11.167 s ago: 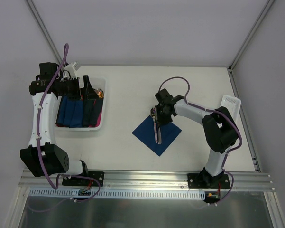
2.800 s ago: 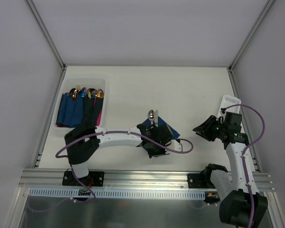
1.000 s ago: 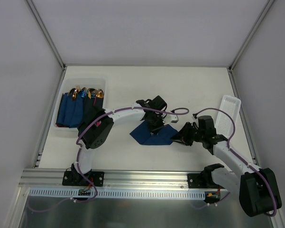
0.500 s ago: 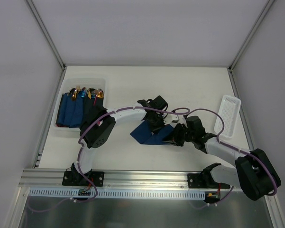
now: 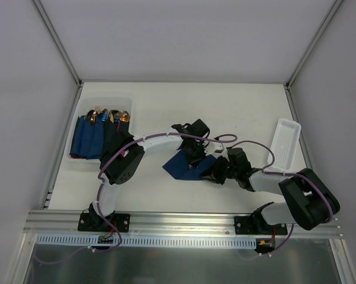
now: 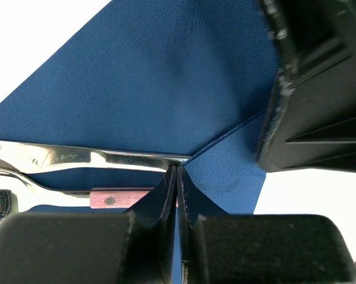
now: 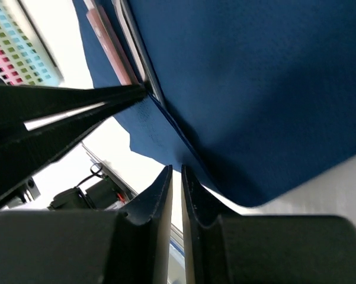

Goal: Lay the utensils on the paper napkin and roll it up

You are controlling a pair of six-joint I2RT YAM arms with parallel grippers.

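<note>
The left gripper, jaws pressed flat together with no gap, bears its tips down on the crease where a flap of the paper napkin folds over the utensils. It appears to act as a pin, holding metal and paper in place; whether any paper is nipped between the tips cannot be told. Opposite, the right gripper sits low at the napkin's near-right edge, jaws drawn to a thin slit with white showing through. The navy edge runs just past its tips, and the frames do not show if the paper is caught. Judged from that posture, it is set to take the edge and carry it over the cutlery while the other arm anchors the bundle. The silver-grey utensils lie side by side on the napkin, a pink handle alongside them, with only their ends tucked under the fold. The napkin itself lies partly folded in the middle of the white table, between the two arms — the roll begun, by the look of it, but not finished. Well apart on the left, a clear plastic bin holds blue bundles with copper-gold heads; at the right edge lies an oblong white tray.
</note>
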